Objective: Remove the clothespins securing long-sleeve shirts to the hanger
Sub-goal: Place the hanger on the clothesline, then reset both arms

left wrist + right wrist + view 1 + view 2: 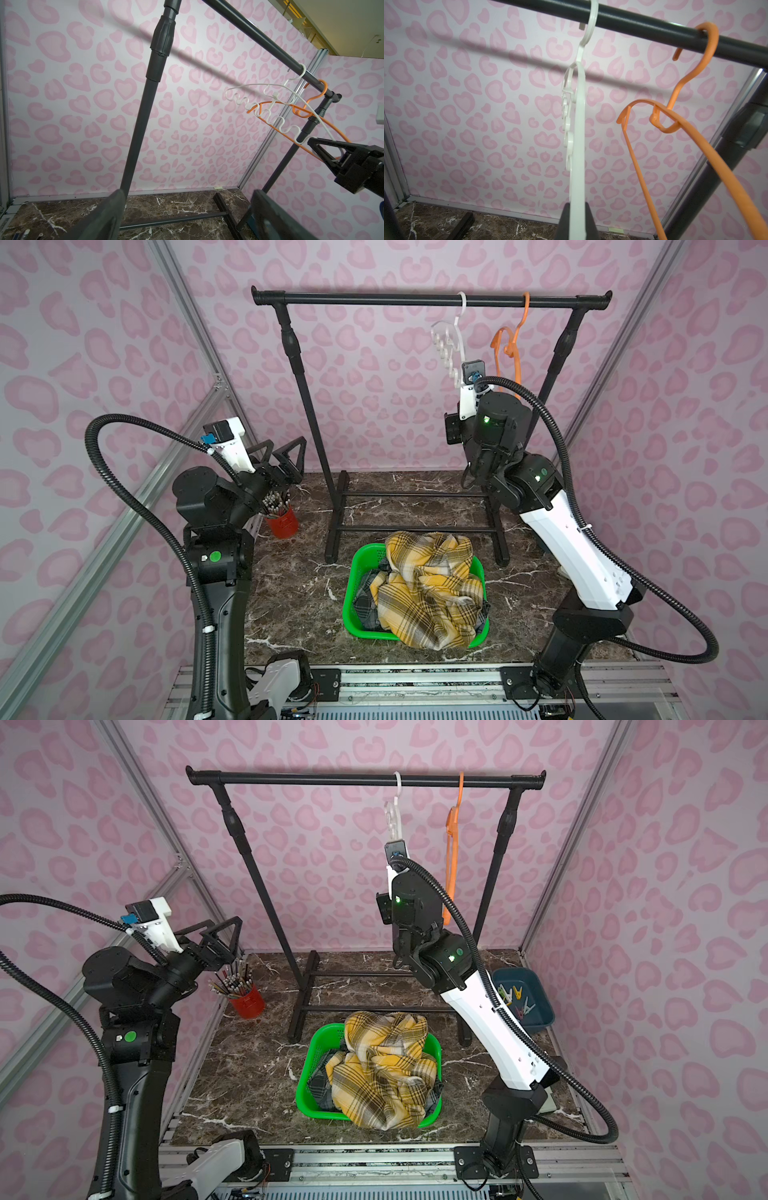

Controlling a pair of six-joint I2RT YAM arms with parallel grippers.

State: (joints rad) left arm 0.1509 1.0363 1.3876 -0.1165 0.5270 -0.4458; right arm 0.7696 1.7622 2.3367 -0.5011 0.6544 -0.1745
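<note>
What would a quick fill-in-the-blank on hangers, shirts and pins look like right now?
The hanger clamped in the right hand is ___ in colour.
The basket holding the yellow plaid shirt is ___.
The left hand stands ___, holding nothing.
The clothespins lie in a bin on the robot's ___ side.
Missing words: white; green; open; right.
</note>
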